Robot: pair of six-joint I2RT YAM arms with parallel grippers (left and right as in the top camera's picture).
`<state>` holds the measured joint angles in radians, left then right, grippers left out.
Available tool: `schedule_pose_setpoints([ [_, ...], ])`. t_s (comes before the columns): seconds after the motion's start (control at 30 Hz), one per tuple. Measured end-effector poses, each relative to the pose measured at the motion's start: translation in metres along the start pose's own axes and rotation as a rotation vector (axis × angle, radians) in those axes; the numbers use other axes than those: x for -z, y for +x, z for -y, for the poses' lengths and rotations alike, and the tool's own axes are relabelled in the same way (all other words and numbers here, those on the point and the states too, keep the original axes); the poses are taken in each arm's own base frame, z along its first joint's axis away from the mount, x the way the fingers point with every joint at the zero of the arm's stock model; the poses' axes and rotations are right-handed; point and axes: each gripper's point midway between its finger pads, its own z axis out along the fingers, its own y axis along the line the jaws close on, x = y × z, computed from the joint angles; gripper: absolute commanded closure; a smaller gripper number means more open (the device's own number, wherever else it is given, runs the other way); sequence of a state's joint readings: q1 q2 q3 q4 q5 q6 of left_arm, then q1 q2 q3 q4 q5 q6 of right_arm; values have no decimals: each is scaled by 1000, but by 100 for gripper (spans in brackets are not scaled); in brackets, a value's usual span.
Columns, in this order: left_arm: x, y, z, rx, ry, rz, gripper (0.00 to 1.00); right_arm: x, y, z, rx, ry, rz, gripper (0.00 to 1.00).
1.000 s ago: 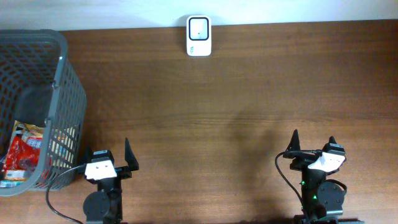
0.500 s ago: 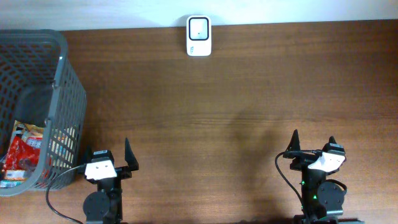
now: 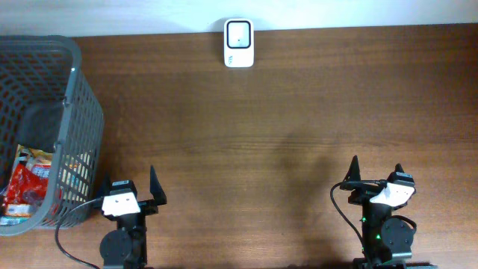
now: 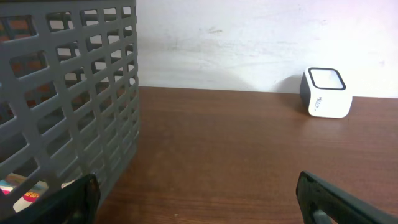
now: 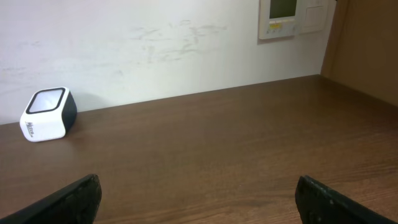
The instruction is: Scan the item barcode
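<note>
White rounded scanner (image 3: pixel 238 33), long axis toward wall (image 3: pixel 373 11), window up, red packet (image 3: pixel 22 190) in grey lattice basket (image 3: pixel 71 82), left gripper (image 3: pixel 128 184) and right gripper (image 3: pixel 376 170) spread wide, empty.

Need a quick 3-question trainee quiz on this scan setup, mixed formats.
1. Fill in: the white box-shaped barcode scanner stands at the ____ edge of the brown wooden table, by the wall.
2. Where are the red snack packets? A) beside the scanner B) inside the grey plastic mesh basket C) at the table's middle
3. True or false: the left pincer grips a packet.
Key: 1 far; 2 B; 3 false, it is open and empty.
</note>
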<state>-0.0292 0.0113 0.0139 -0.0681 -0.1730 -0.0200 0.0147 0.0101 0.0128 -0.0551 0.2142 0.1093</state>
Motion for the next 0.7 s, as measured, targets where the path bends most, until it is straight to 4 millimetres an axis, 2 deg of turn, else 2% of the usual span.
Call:
schedule_pose_setpoints([
  [0.57,0,-2,0,4,3,8,1,0,0,0,0,0,0,2],
  [0.67,1,-11,13,32,77,42,1,0,0,0,0,0,0,1],
  [0.7,3,-22,26,43,154,89,1,0,0,0,0,0,0,1],
])
